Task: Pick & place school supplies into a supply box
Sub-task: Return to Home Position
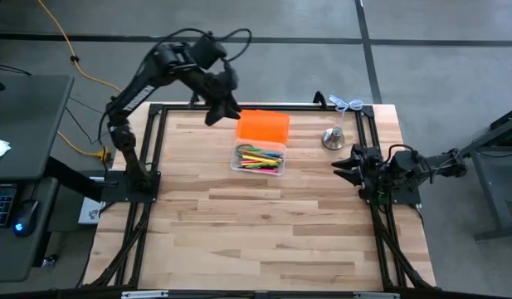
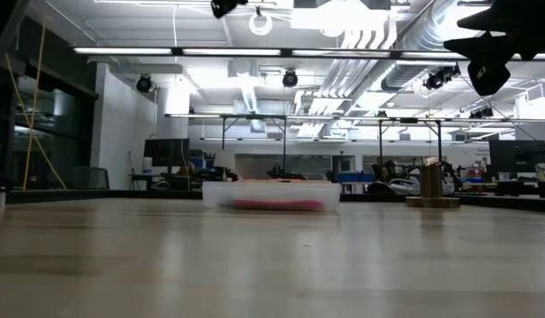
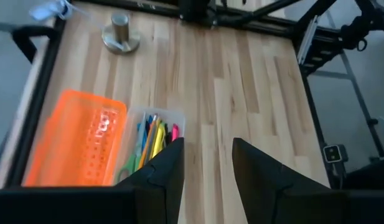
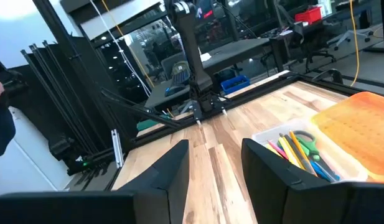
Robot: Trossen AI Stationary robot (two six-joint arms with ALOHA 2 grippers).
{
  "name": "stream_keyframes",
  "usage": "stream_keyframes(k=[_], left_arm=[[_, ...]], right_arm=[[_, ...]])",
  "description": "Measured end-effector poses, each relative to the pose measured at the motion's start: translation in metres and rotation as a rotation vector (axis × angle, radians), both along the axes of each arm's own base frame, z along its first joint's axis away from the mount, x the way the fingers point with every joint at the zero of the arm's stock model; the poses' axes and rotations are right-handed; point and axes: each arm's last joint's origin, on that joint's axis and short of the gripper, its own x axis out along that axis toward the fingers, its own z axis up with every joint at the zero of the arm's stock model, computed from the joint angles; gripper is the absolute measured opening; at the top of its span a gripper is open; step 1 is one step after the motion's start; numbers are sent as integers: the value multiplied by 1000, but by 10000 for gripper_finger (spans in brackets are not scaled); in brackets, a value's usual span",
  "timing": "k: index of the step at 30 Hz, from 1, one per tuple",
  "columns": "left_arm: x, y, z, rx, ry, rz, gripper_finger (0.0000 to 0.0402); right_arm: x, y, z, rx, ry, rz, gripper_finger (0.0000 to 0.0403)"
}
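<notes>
The clear supply box point(image 1: 258, 158) sits on the table toward its far edge, its orange lid point(image 1: 262, 125) folded open on the far side. The school supplies point(image 1: 260, 158) lie inside: pink, yellow, orange, green and blue pens plus green-handled scissors point(image 4: 309, 145). The left wrist view shows box point(image 3: 155, 134) and lid point(image 3: 76, 138). My left gripper point(image 1: 222, 112), open and empty, hovers above the lid's left end. My right gripper point(image 1: 344, 166), open and empty, waits near the table's right edge. In the low view the box point(image 2: 272, 194) rests flat.
A silvery bell-like object point(image 1: 334, 138) stands right of the box near the far right corner, with a white cord point(image 1: 347, 104) behind it. Black frame rails point(image 1: 156, 149) run along the table's sides. Bare wood spreads toward the near edge.
</notes>
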Motion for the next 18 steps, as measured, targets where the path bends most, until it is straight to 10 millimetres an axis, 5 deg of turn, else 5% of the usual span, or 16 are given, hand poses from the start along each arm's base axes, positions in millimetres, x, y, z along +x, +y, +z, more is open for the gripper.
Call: stream_keyframes(k=[18], left_arm=[[-82, -66, 55, 146, -168, 38, 161]], right_arm=[[-3, -1, -4, -25, 29, -4, 124]])
